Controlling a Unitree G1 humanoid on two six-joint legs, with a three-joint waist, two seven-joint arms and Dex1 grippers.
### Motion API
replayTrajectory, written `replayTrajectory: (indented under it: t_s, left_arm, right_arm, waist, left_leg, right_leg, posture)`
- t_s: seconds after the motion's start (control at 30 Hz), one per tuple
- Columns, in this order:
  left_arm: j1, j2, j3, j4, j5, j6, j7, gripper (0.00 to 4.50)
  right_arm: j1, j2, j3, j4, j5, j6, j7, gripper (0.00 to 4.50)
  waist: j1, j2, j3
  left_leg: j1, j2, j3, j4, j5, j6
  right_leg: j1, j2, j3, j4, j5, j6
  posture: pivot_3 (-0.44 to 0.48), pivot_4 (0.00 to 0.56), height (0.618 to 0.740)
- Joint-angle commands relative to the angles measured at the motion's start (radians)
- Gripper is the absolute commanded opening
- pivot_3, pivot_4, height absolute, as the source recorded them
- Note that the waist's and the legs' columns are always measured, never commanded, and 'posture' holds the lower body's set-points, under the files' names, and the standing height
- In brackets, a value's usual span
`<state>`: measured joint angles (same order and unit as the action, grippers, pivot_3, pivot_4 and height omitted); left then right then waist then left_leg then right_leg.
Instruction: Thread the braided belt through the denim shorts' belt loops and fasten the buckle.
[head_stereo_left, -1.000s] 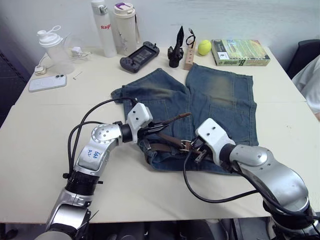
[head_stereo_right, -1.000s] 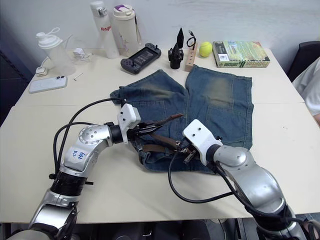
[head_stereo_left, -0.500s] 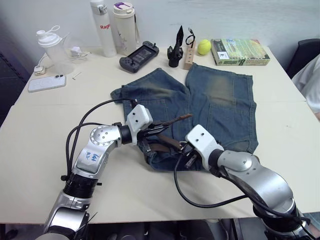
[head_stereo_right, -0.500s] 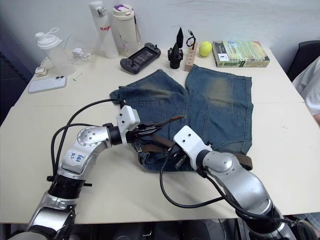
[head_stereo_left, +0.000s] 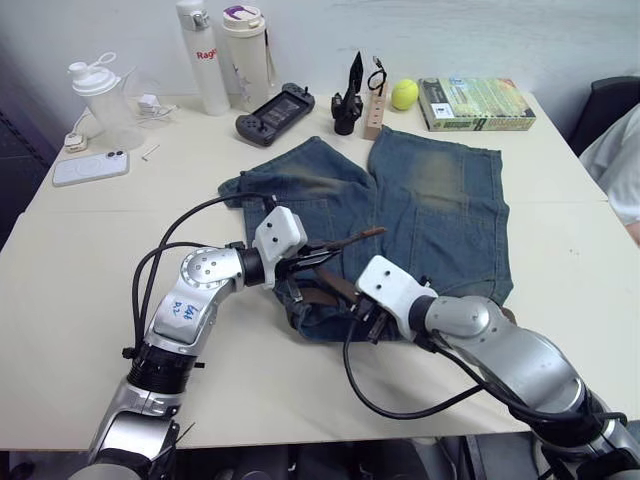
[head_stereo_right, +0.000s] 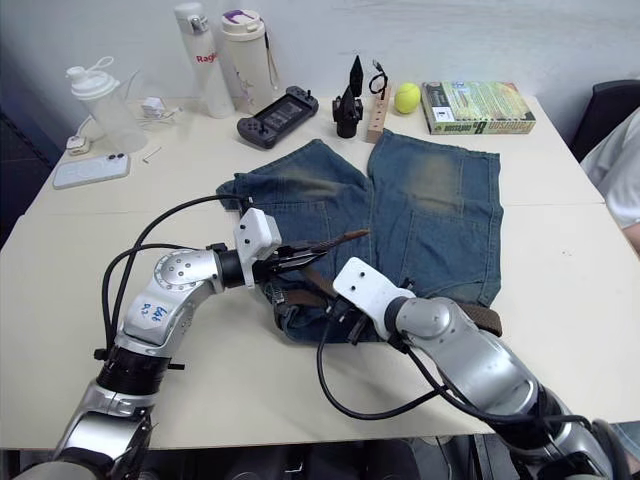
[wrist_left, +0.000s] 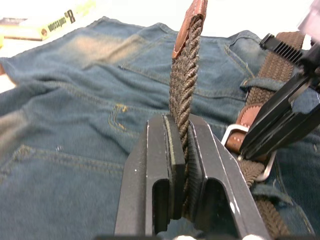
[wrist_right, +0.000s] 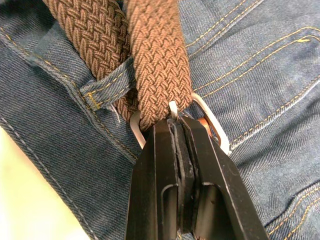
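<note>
Left gripper (wrist_left: 181, 150) clamped on braided belt (wrist_left: 183, 95) — tip end held up, likely for feeding. Right gripper (wrist_right: 178, 131) pinched together at buckle (wrist_right: 210, 122) — likely steadying frame over denim shorts (head_stereo_left: 440, 200).

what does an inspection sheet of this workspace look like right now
surface: cream table, shorts laid flat on it
job's things: denim shorts; braided belt lying along the waistband, one stretch under a belt loop; buckle not fastened
clutter: two bottles, shaker cup, phone, game controller, tennis ball, book
grippers: left gripper shut on the belt near its leather tip; right gripper shut at the buckle's prong
cables: black cables looping off both arms
surroundings: a person's white sleeve at the table's far right edge
</note>
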<state>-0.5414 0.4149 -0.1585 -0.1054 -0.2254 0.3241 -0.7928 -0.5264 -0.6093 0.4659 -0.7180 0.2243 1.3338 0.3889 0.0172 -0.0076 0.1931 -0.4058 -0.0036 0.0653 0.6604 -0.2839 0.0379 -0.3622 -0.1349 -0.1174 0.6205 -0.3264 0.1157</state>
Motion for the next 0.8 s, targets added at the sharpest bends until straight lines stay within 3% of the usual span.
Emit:
replayTrajectory:
  t_s: [0.03,0.2,0.6,0.8]
  left_arm:
    - [-0.033,0.002,0.013,-0.023,-0.008,-0.031,-0.014,0.0]
    - [-0.05,-0.002,0.017,-0.016,-0.01,-0.035,-0.022,0.0]
    - [-0.014,0.013,0.022,-0.013,-0.004,-0.029,-0.016,0.0]
    - [-0.016,0.011,0.021,-0.016,-0.006,-0.023,-0.011,0.0]
  right_arm:
    - [-0.01,-0.018,0.046,0.07,0.022,0.037,0.036,0.11]
    - [-0.038,-0.026,0.021,0.097,0.02,0.021,0.057,0.11]
    - [-0.057,-0.002,-0.167,-0.055,0.054,0.057,0.052,0.11]
    - [-0.069,0.006,-0.166,-0.048,0.056,0.053,0.038,0.11]
  waist:
    - [-0.003,0.0,0.0]
    - [-0.01,0.0,0.0]
    - [-0.015,0.0,0.0]
    - [-0.016,0.0,0.0]
  left_leg:
    - [0.0,0.0,0.0,0.0,0.0,0.0]
    - [0.001,0.0,0.0,0.0,0.0,0.0]
    - [-0.001,0.0,-0.001,0.0,0.0,0.0]
    - [-0.001,0.0,-0.001,0.0,0.0,0.0]
  right_leg:
    - [0.0,0.0,0.0,0.0,0.0,0.0]
    - [0.001,0.0,0.0,0.0,0.0,0.0]
    - [0.0,-0.001,0.0,0.0,0.0,0.0]
    - [-0.001,-0.001,0.001,0.0,0.0,0.0]
  posture:
    - [0.0,0.15,0.724]
    - [0.0,0.15,0.724]
    - [0.0,0.15,0.724]
    - [0.0,0.15,0.724]
